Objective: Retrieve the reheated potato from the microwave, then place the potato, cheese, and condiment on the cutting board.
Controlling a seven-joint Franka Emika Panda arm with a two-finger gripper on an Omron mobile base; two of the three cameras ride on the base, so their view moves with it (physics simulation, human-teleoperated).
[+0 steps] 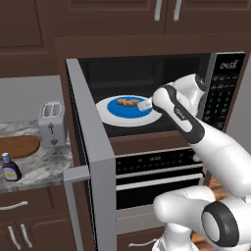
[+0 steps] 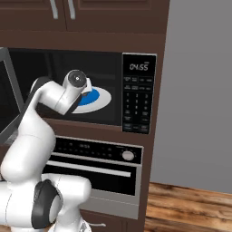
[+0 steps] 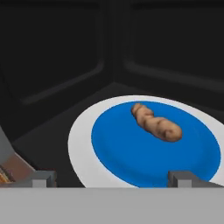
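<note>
potato (image 3: 156, 123): small, lumpy, brown, lying on blue-and-white plate (image 3: 83, 144) inside open microwave (image 1: 221, 90)
my hand (image 3: 113, 178): reached into microwave, fingers spread, nothing held, just short of potato

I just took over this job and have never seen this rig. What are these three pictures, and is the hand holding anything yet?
The white arm belongs to a robot on a driving base. Two pictures come from cameras on that base, behind the arm to its left and right; the third looks along the hand itself. The microwave door stands open. Inside, the potato lies on a blue-and-white plate. The hand hovers open over the plate's near edge and holds nothing. On the counter to the left sit a toaster, the cutting board and the condiment.
</note>
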